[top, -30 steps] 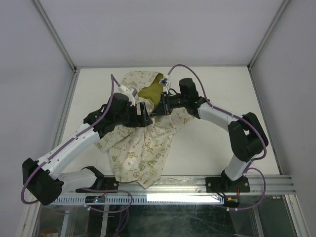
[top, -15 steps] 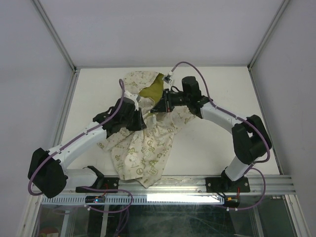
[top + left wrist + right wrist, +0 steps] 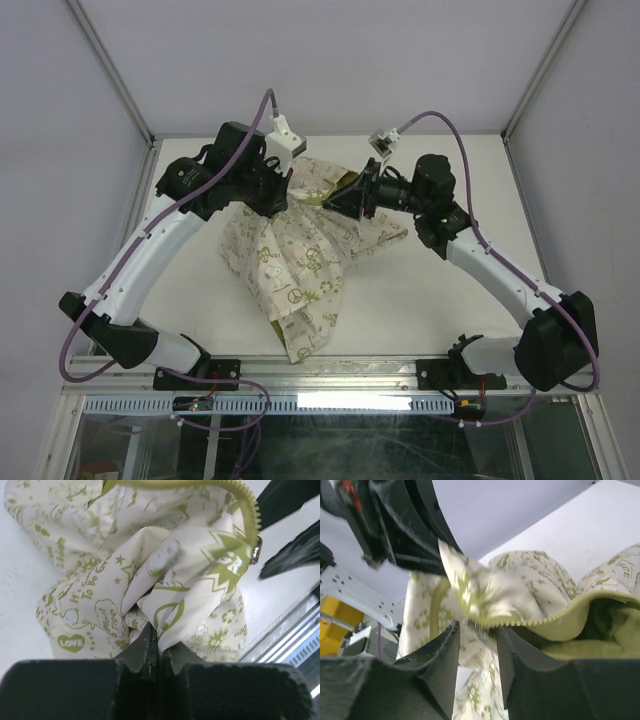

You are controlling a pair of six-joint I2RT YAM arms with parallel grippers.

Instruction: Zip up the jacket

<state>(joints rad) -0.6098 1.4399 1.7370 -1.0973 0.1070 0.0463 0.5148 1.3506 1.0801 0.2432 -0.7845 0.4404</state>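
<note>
The cream jacket (image 3: 290, 270) with olive-green prints hangs bunched between both arms, its lower end trailing toward the table's front edge. My left gripper (image 3: 290, 195) is shut on a fold of the printed fabric (image 3: 125, 580), pinched tight between the jaws (image 3: 159, 647). The olive zipper teeth (image 3: 245, 500) curve above it, with a small metal piece (image 3: 256, 555) at their end. My right gripper (image 3: 332, 198) faces the left one from the right. Its jaws (image 3: 477, 630) stand open, and the toothed zipper edge (image 3: 545, 620) and olive lining (image 3: 615, 630) lie just past the fingertips.
The white table (image 3: 450, 290) is boxed in by grey walls with metal corner posts (image 3: 540, 70). A metal rail (image 3: 400, 368) runs along the near edge between the arm bases. The left arm's dark wrist (image 3: 405, 525) looms close above the right gripper.
The left gripper shut on the jacket's fabric and both arms swung up and back, lifting the jacket. The right gripper's jaws spread apart.
</note>
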